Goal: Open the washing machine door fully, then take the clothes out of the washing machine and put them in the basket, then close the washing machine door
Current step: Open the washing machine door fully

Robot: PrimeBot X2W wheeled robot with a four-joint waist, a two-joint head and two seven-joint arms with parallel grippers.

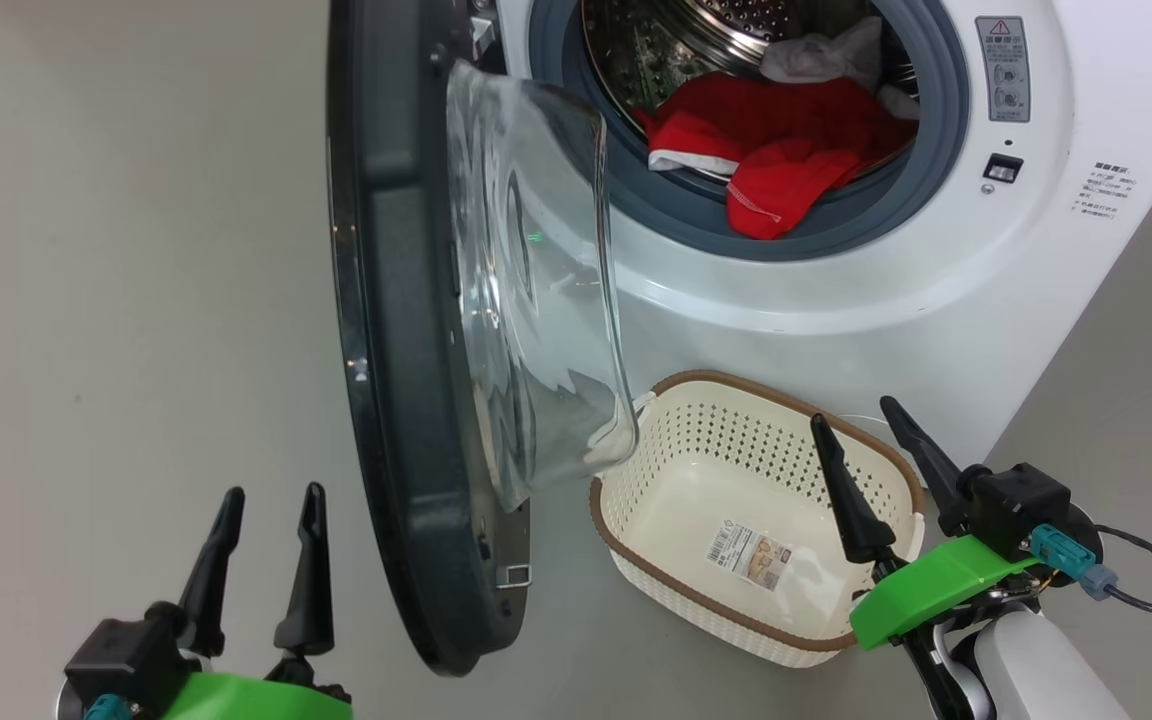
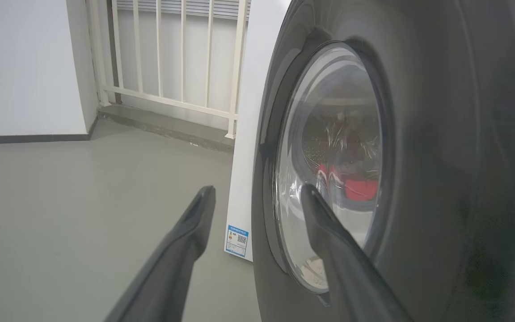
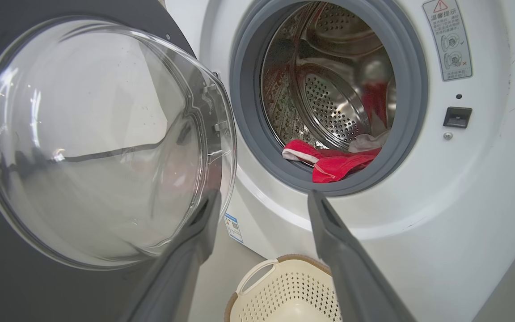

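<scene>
Left gripper (image 1: 273,492) sits low, fingers spread wide, empty, just left of washing machine door (image 1: 406,350), not touching. Right gripper (image 1: 853,412) is also wide open and empty, over right rim of basket (image 1: 736,440). Clothes (image 1: 786,150) lie in drum mouth of washing machine (image 1: 836,300), well beyond both grippers. Door stands swung open, edge-on. Basket sits on floor (image 1: 136,250) against machine front.

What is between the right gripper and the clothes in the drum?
Nothing visible. The open right gripper points straight at the clothes in the drum; the door stands off to its left, the basket below.
</scene>
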